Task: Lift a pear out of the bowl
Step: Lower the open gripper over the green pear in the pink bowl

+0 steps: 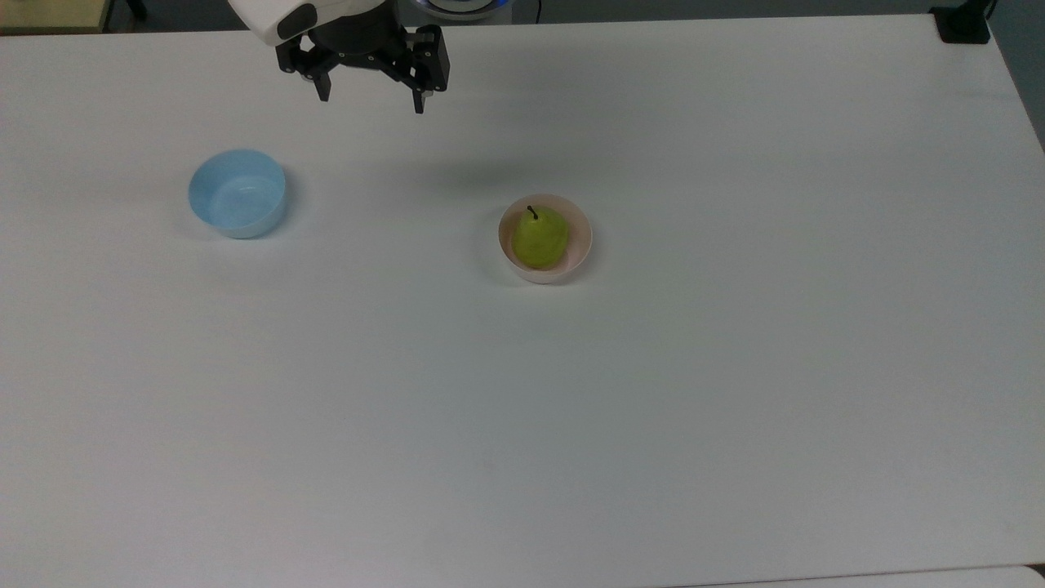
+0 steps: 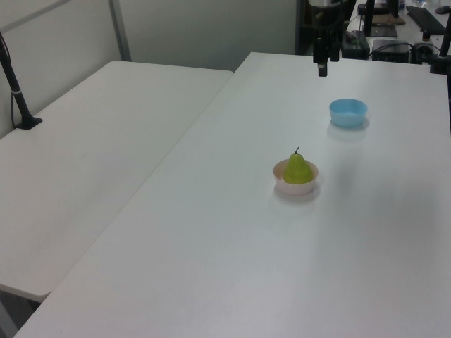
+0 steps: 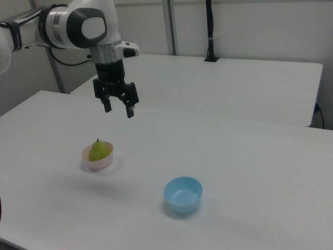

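Pear (image 1: pixel 539 238) sits in the pink bowl (image 1: pixel 578 245); fingers (image 1: pixel 324 86) spread wide, holding nothing, well apart

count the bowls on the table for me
2. The pale pink bowl sits near the table's middle with the pear in it; the empty light blue bowl stands apart, toward the top view's left. None seem hidden.

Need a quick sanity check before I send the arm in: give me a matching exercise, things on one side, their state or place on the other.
Things:
1. pear
2. pink bowl
3. blue bowl
4. pincer

States:
A. open, above the table, holding nothing
B. empty
C. holds the fruit
D. upright, stem up, inside a bowl

Pairs: 1-D, 2-C, 3-B, 4-A
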